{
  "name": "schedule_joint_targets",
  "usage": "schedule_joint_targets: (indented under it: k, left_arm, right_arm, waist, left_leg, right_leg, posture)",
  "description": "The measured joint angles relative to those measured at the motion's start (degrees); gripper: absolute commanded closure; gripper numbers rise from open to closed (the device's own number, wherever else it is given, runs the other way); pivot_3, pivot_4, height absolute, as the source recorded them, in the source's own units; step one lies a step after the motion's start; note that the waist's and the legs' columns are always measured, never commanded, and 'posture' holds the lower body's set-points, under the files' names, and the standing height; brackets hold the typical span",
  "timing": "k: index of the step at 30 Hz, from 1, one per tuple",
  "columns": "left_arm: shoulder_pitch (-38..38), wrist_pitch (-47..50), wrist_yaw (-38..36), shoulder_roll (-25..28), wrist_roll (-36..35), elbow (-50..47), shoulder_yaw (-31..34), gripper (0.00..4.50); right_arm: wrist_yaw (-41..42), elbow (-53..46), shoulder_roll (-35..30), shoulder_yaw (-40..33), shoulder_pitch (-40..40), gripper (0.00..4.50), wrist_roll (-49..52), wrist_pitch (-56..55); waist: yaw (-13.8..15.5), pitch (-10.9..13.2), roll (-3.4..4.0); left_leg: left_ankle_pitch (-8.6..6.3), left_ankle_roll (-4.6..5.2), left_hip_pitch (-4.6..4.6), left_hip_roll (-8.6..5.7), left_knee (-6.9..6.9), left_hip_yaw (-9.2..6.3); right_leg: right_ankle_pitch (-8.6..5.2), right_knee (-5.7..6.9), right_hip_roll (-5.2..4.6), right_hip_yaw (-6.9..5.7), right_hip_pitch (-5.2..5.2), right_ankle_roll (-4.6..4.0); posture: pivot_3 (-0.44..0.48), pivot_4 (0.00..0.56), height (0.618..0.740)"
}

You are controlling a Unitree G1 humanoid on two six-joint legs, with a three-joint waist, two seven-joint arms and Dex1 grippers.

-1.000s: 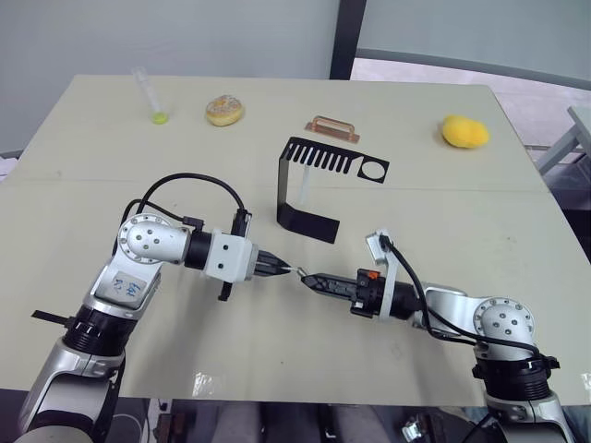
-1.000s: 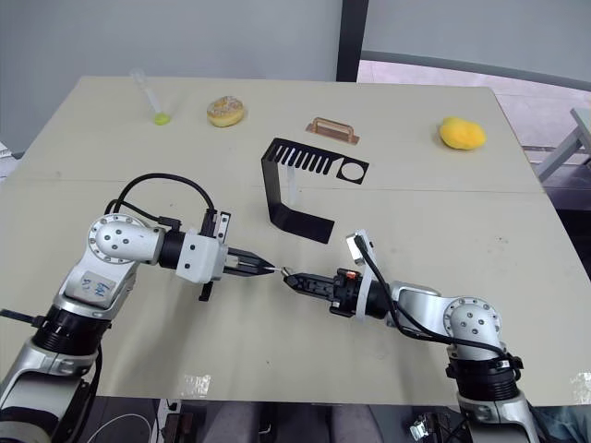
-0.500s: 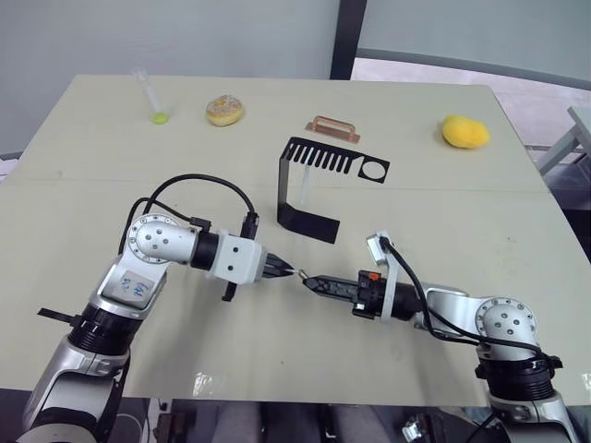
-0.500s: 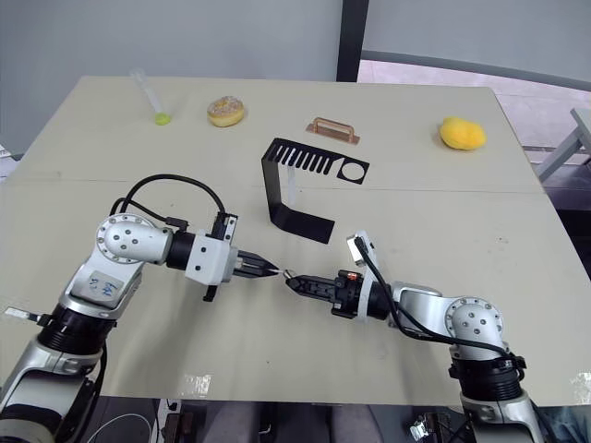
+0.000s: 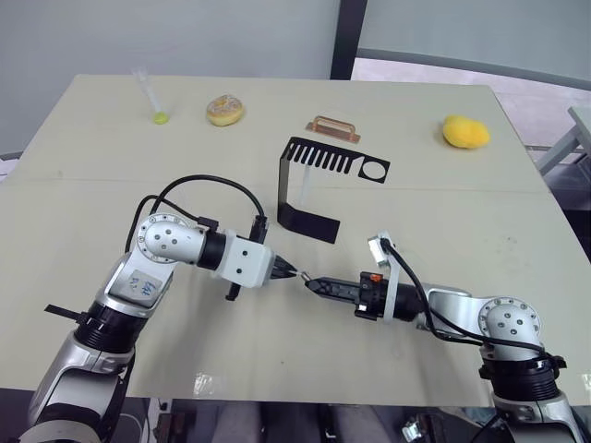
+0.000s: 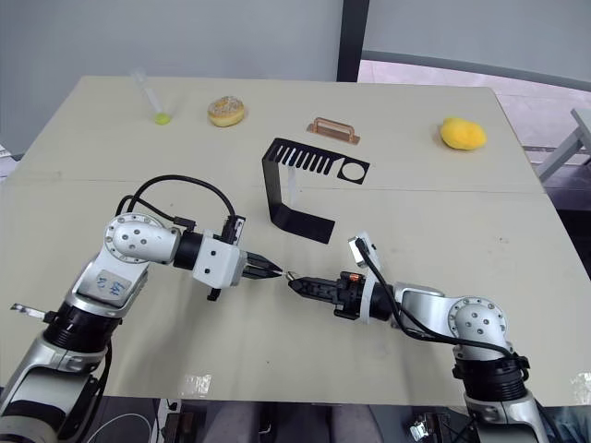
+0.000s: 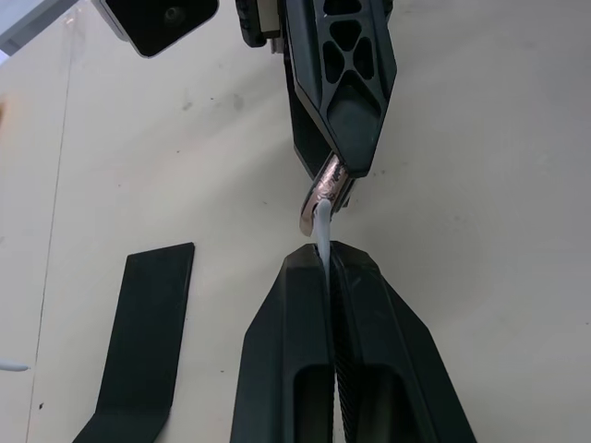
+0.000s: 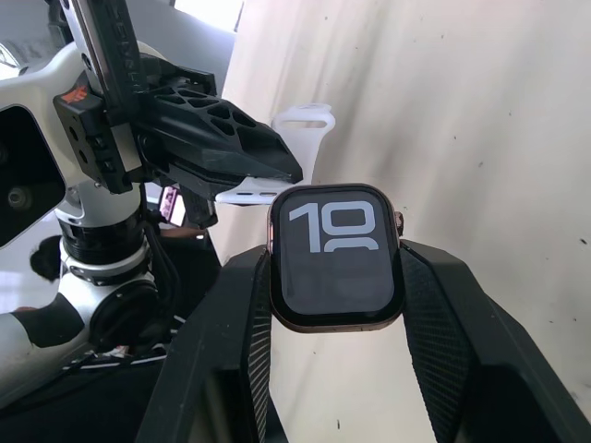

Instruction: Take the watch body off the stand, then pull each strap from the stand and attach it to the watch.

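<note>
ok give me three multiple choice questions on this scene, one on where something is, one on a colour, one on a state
1. Where is the watch body?
A. on the stand
B. between the right gripper's fingers
C. flat on the table

2. What colour is the strap in the left gripper?
A. white
B. black
C. orange

3. What state is the left gripper in?
A. wide open
B. shut on nothing
C. shut on the strap

Answers: 1 B, the right wrist view shows the right gripper clamping the case by its sides. 2 A, a thin white band pokes from the black fingertips. 3 C, the left wrist view shows the fingers closed with the band between them.
</note>
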Motion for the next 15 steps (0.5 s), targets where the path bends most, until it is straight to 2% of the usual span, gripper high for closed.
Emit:
schedule_joint_targets:
  k: [15]
  left_arm:
    - [-0.9,2.2,0.6,-1.8,3.8,0.0,-1.7,4.50]
  right_arm:
    - [-1.3,0.0,-0.6,0.7,0.0,2.99,0.2,-0.1]
  waist:
    - [0.0,0.0,0.00]
  left_leg:
    - [0.00,0.00,0.00,0.00,0.01,0.00]
  right_leg:
    - [0.00,0.00,0.00,0.00,0.00,0.00]
  posture:
    - [0.000,0.150,0.740]
